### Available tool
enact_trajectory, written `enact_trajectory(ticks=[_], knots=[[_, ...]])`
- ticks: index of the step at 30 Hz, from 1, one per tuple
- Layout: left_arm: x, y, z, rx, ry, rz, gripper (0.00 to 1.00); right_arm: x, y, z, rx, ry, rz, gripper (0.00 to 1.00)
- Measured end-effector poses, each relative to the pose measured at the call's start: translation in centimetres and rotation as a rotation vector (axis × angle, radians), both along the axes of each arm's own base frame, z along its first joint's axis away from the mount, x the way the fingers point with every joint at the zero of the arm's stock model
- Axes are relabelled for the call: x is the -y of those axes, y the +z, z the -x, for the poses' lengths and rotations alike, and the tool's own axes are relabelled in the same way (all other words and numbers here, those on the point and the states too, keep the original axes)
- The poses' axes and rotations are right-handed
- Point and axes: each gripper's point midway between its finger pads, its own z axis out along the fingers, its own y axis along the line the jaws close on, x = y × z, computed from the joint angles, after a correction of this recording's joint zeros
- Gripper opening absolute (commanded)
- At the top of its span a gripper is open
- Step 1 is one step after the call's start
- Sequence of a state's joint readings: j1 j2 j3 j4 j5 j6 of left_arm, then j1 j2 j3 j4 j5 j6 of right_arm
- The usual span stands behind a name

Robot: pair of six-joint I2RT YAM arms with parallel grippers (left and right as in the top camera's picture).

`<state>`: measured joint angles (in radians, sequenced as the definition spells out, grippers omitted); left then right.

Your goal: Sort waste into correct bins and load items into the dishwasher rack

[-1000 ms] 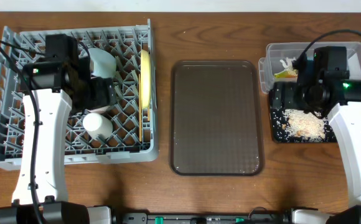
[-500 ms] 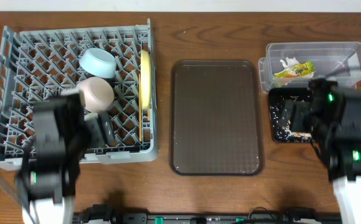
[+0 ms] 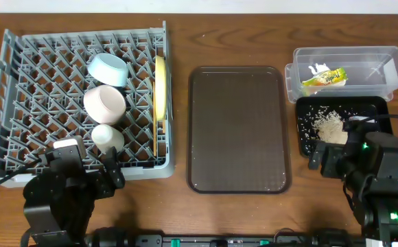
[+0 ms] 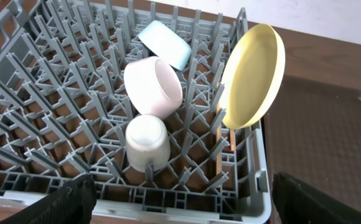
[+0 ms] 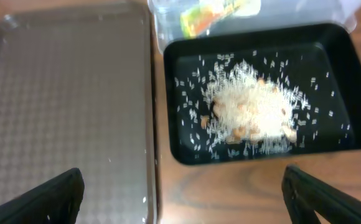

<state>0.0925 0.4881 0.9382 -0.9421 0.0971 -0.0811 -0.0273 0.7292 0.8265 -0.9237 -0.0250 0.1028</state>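
Food crumbs [image 5: 249, 115] lie beyond the right fingers [image 5: 43, 199].

Dark brown wood-grain table [image 3: 240, 213], evenly lit, with a pale strip [image 3: 254, 4] beyond its far edge

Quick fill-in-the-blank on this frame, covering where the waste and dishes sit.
The snack wrapper lies in the ____ plastic tub.
The rice crumbs sit in the ____ tray.
The ____ plate stands on edge in the grey rack.
Between the light blue bowl and the small cup sits the ____ bowl.
Missing: clear, black, yellow, white.
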Motion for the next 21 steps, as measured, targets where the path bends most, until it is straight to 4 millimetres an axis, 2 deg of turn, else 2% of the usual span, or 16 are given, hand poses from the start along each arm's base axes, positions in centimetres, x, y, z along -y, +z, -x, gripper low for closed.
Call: enact_trajectory(ticks=[15,17,21], knots=[[0.0,0.0,0.0,0.0,0.0,0.0,0.92,0.0,-1.1,1.3,-0.064,-0.002,0.002,0.99],[0.0,0.0,0.0,0.0,0.0,0.0,0.92,0.1,-0.5,1.0,-0.015,-0.004,0.005,0.99],[0.0,0.0,0.0,-0.001,0.0,0.0,0.92,-0.1,2.7,-0.7,0.235,0.01,0.018,0.99]])
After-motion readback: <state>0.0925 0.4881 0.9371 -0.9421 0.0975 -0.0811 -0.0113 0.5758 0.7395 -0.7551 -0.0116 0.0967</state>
